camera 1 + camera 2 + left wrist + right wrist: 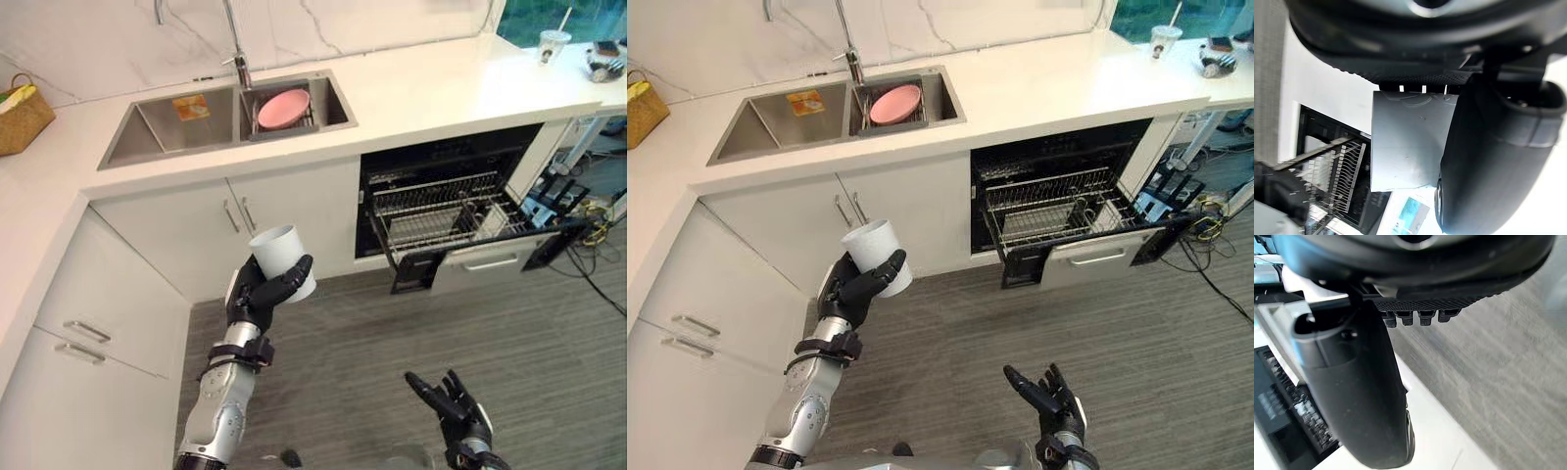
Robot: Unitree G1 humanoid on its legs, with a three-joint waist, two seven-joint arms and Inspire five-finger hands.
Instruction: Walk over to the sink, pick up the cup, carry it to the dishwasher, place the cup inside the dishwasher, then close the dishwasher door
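Note:
My left hand (257, 294) is shut on a white cup (283, 258) and holds it upright in the air in front of the white cabinets, below the sink (157, 127). In the left wrist view the cup (1408, 142) sits between the thumb (1493, 156) and the fingers. The dishwasher (446, 201) stands open to the right, its wire rack (441, 220) pulled out behind the upright front panel. My right hand (453, 403) hangs open and empty above the floor, low and in front of the dishwasher.
A pink plate (283, 108) leans in the sink's right basin under the faucet (236, 49). A wicker basket (20, 113) stands on the counter at far left. A plastic drink cup (554, 44) sits at the counter's far right. Grey wood floor (392, 333) lies open between me and the dishwasher.

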